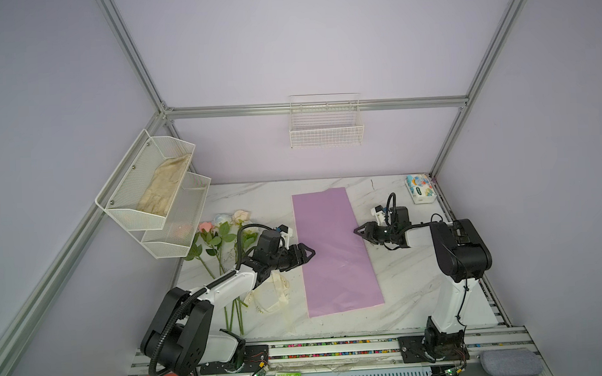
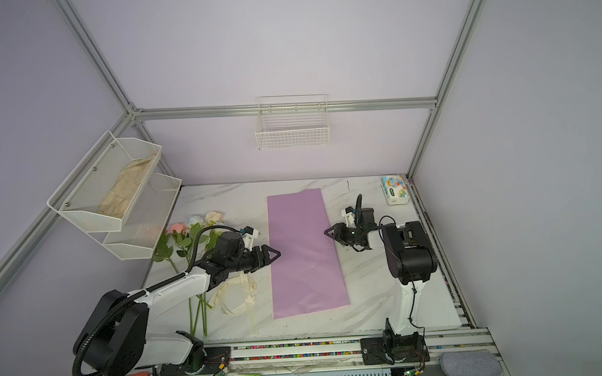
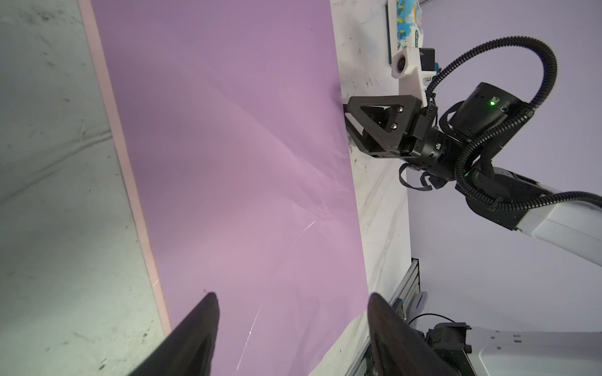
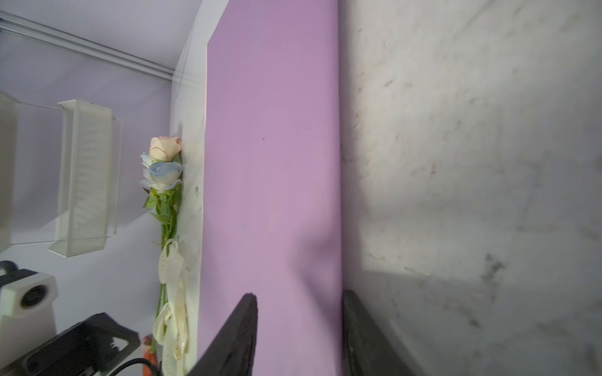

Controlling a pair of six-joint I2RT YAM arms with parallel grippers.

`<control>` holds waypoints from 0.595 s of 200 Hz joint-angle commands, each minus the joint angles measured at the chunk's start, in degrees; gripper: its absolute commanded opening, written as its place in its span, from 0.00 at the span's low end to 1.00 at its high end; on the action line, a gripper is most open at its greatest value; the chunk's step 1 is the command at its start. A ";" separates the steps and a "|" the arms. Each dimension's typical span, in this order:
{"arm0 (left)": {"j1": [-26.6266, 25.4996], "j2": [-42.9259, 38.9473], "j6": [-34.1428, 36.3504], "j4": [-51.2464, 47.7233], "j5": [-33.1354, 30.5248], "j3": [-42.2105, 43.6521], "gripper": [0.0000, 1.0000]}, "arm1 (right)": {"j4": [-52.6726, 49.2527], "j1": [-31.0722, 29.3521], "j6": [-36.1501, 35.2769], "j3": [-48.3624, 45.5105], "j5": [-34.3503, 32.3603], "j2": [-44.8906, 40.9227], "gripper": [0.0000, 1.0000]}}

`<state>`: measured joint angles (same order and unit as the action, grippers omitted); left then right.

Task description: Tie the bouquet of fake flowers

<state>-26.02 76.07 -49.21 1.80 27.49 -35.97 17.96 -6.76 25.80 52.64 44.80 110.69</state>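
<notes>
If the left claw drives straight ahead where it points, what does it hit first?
Probably the lilac paper, just ahead of the left claw; height is unclear, and beyond stands the right claw.

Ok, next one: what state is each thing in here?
bouquet of fake flowers, lying loose, untied, left of the paper.
lilac paper, flat, unrolled.
ribbon, loose heap by the stems.
left claw, open, empty, at the paper's left edge.
right claw, open, empty, at the paper's right edge.
wire basket, empty.
</notes>
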 commanded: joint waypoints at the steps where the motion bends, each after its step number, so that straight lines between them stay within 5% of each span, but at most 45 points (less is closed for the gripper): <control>1: -1.84 -2.27 -3.35 -1.08 2.38 4.89 0.70 | -8.67 -0.09 -2.86 -0.85 -7.26 -4.41 0.50; 119: -8.49 -4.47 -7.42 -3.62 0.99 12.31 0.66 | -17.42 -0.47 -3.39 -15.39 -9.58 -21.50 0.52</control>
<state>-34.09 72.31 -55.99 -1.08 28.29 -25.82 3.09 -6.81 22.81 39.20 35.51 91.59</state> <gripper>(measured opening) 0.667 0.520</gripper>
